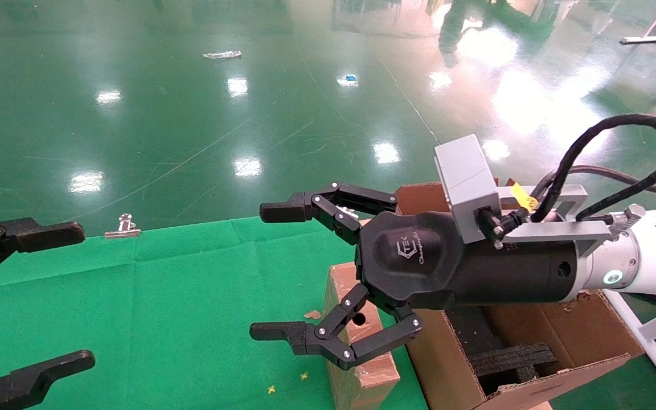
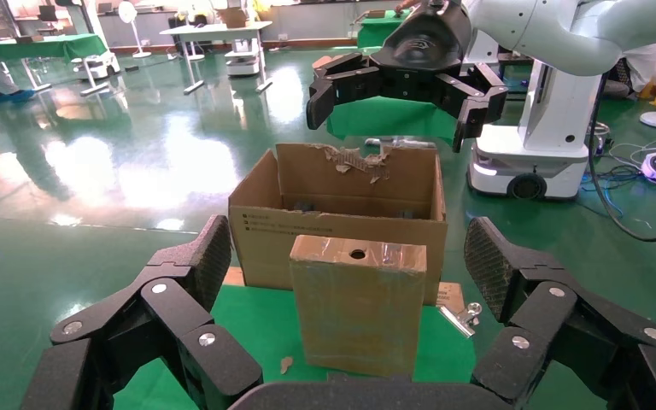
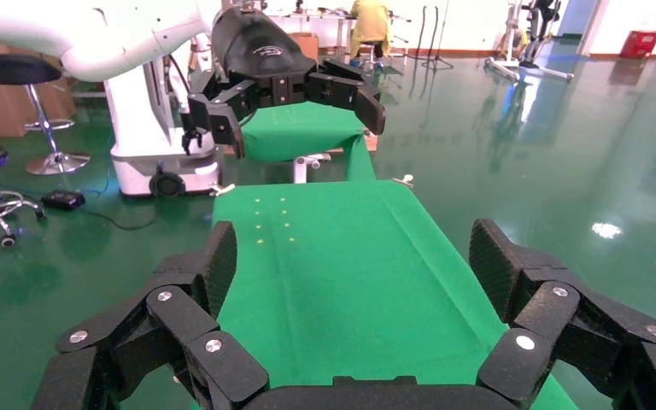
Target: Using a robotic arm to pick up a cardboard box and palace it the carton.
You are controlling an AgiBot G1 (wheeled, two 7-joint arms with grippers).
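right gripper (image 1: 274, 273): wide open, empty, hovering | cardboard box (image 1: 356, 341): upright on green cloth, close to the carton (image 1: 533, 341), right under my palm | gotta drop straight down | left gripper (image 1: 49, 296): open, parked farther off

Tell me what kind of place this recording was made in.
Probably a robotics lab or factory test hall: a glossy green floor stretches wide, another wheeled white robot base stands beyond the carton, and more green-covered tables line the room.

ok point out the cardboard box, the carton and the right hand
cardboard box (image 2: 359, 307), left wrist view, middle of its broad front face
carton (image 2: 333, 231), left wrist view, near outer wall
right hand (image 1: 279, 273), head view, midway between its open fingertips
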